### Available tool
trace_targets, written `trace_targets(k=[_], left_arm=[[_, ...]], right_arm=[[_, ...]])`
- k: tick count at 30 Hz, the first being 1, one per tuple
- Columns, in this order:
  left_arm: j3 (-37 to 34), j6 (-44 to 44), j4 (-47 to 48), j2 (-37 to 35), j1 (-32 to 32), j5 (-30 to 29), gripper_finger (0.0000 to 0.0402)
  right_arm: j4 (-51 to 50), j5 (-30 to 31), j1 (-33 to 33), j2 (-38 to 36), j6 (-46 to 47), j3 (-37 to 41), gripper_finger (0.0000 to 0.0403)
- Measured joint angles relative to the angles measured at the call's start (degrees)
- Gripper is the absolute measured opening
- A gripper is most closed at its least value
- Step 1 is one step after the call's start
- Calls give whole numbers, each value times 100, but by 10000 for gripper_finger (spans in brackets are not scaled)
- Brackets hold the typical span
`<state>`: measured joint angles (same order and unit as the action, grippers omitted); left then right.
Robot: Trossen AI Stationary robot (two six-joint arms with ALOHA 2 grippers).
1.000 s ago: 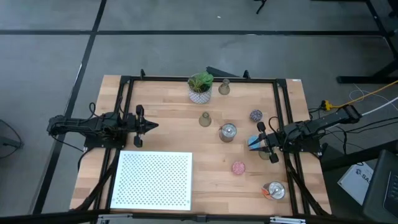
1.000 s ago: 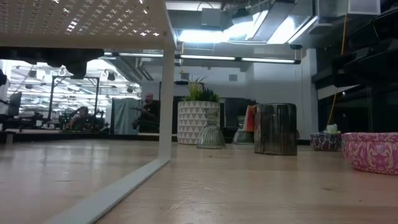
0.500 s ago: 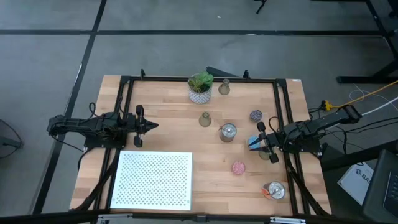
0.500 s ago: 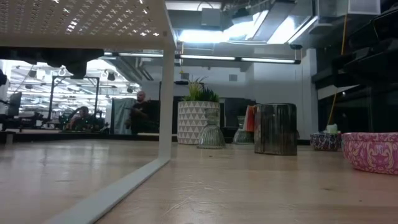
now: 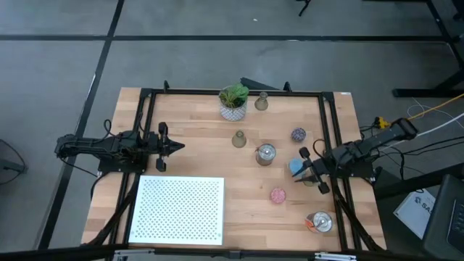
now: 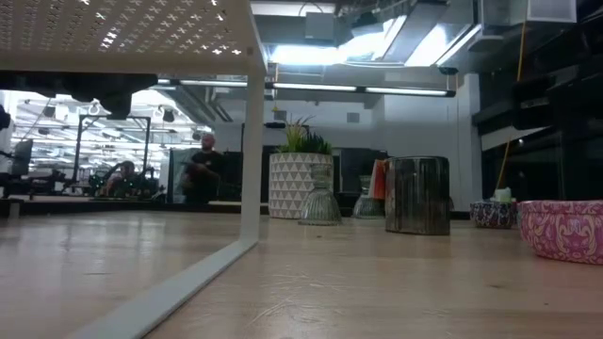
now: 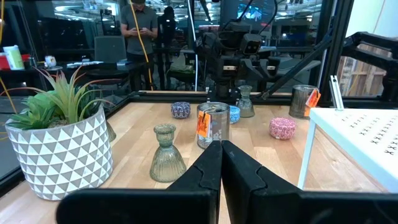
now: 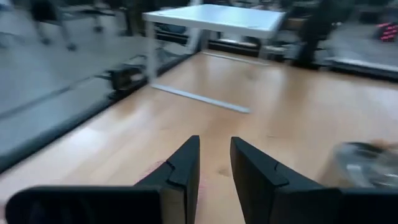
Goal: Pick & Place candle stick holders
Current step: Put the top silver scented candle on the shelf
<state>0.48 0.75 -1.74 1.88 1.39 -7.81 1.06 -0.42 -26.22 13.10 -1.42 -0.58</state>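
1. High view, work table [image 5: 196, 119]: the potted plant [image 5: 233, 100] stands at the far edge, and every candle stick holder lies to its right or on its near side.
2. One olive-grey holder [image 5: 262, 101] sits just right of the plant. A second olive-grey holder [image 5: 238, 139] stands a short way in front of it.
3. A silver holder [image 5: 266, 154] stands farther from the plant, towards the right arm. The speckled purple holder [image 5: 298, 135] is beyond that on the same side.
4. The right gripper [image 5: 301, 171] hangs well to the plant's right and nearer the table's front, with its tip in the air, well above the blue holder [image 5: 295, 166]. Its fingers stand narrowly apart (the right wrist view shows only bare wood in the gap), so the blue holder does not appear to be gripped.
5. The pink holder [image 5: 278, 195] and the second silver holder [image 5: 319, 222], which carries an orange tag, lie farthest from the plant, towards the front right corner.
6. The left gripper [image 5: 179, 146] waits left of the plant and nearer the front, with its fingers pressed together on nothing.
7. The white perforated stand [image 5: 180, 210] fills the front left area, well apart from the plant.
8. A person [image 6: 201, 168] is in the room beyond the table.
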Motion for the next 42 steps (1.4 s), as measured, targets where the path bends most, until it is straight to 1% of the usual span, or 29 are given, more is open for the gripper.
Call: trace_targets(k=[3, 6, 9, 14, 18, 24, 27, 30, 33, 38, 42], left_arm=[[-1, 0, 0, 0, 1, 0, 4], [1, 0, 0, 1, 0, 0, 4], [0, 0, 0, 1, 2, 0, 4], [-1, 0, 0, 1, 2, 0, 4], [-1, 0, 0, 1, 1, 0, 4], [-1, 0, 0, 1, 2, 0, 4], [0, 0, 0, 1, 2, 0, 4], [-1, 0, 0, 0, 2, 0, 4], [0, 0, 0, 0, 2, 0, 4], [-1, 0, 0, 1, 2, 0, 4], [-1, 0, 0, 1, 0, 0, 4]], right_arm=[[50, -565, -155, 0, 248, 2, 94], [107, -888, -277, 9, 250, 2, 94], [175, -1022, -357, 17, 250, 2, 94], [131, -1028, -426, 208, 247, -131, 94], [78, -818, -427, 656, 156, -444, 94], [-226, 3, -442, 1614, 141, -1140, 98], [-265, 89, -540, 2101, 139, -1477, 108], [-269, 160, -702, 2564, 139, -1833, 129], [-441, 333, -834, 3004, 140, -2210, 163], [-654, 731, -881, 3649, 213, -2725, 240], [-728, 1221, -805, 4084, 208, -2934, 308]])
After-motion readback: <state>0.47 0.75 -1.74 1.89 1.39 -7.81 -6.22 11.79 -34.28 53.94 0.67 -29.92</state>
